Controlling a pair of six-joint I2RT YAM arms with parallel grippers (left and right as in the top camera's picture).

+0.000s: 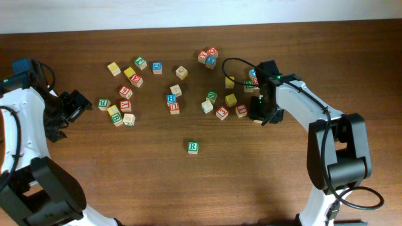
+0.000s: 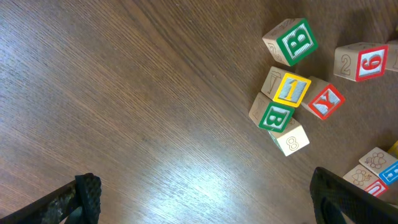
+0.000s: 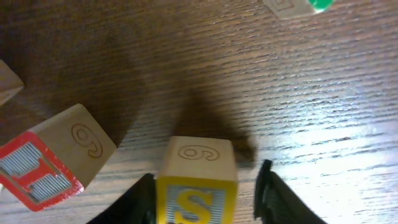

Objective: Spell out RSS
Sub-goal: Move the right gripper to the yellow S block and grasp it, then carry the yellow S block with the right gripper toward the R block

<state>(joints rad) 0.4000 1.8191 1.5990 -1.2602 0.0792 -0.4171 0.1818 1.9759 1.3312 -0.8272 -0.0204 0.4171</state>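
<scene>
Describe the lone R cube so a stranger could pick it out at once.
On the wooden table, look from the scatter of cubes toward the robot's side. The R cube sits there alone, its green-and-white face up, touching no other cube.

The R cube sits alone on the bench, on the robot's side of the scattered cubes and well apart from them. At the scatter's right end, an S cube stands between the right hand's fingers, with another cube just beside it. The left hand lies far left, near a cube cluster.
</scene>
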